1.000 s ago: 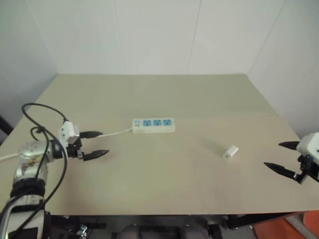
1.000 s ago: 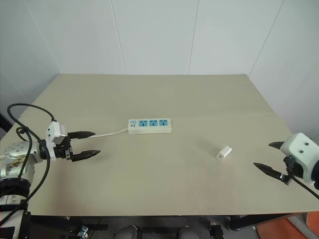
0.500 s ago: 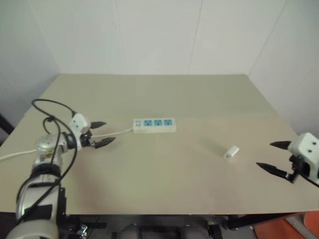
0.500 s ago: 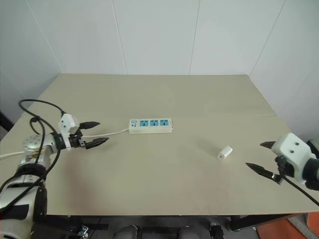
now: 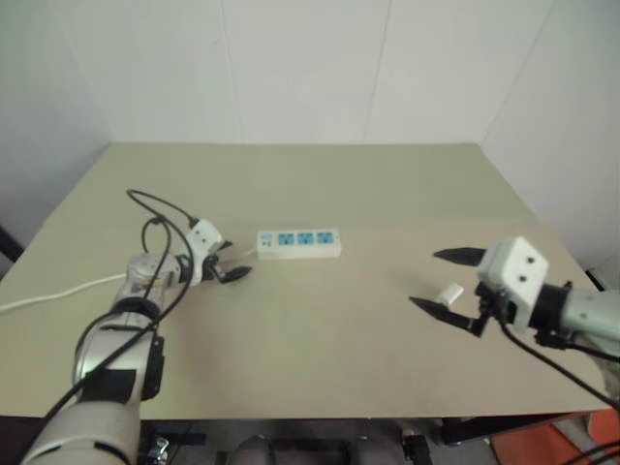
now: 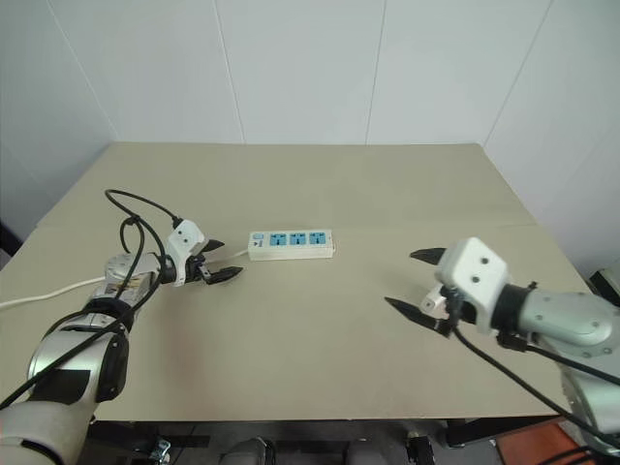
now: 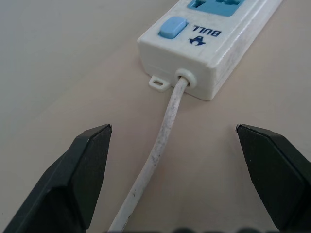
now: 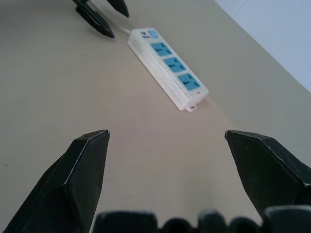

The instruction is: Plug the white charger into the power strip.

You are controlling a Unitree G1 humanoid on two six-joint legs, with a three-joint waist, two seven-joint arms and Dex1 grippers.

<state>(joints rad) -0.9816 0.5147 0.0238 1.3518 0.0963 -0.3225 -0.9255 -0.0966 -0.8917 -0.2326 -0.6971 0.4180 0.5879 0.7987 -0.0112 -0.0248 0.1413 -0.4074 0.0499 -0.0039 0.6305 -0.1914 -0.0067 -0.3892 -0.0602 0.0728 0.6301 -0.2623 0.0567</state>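
The power strip lies flat at mid-table, its three blue sockets facing up and its thin white cord running off to the left. My left gripper is open just left of the strip's cord end. In the left wrist view the cord passes between the open fingers toward the strip's end. The white charger lies on the table to the right, partly hidden behind my right gripper. That gripper is open with its fingertips well above the table and nothing held. The right wrist view looks along its spread fingers at the strip.
The beige table is bounded by white walls at the back and on the right. The cord runs to the table's left edge. My left arm's black cable loops above the table near the left gripper.
My left gripper has moved right and forward, up to the strip's cord end. My right gripper has swung left from the table's right edge. Both stay open.
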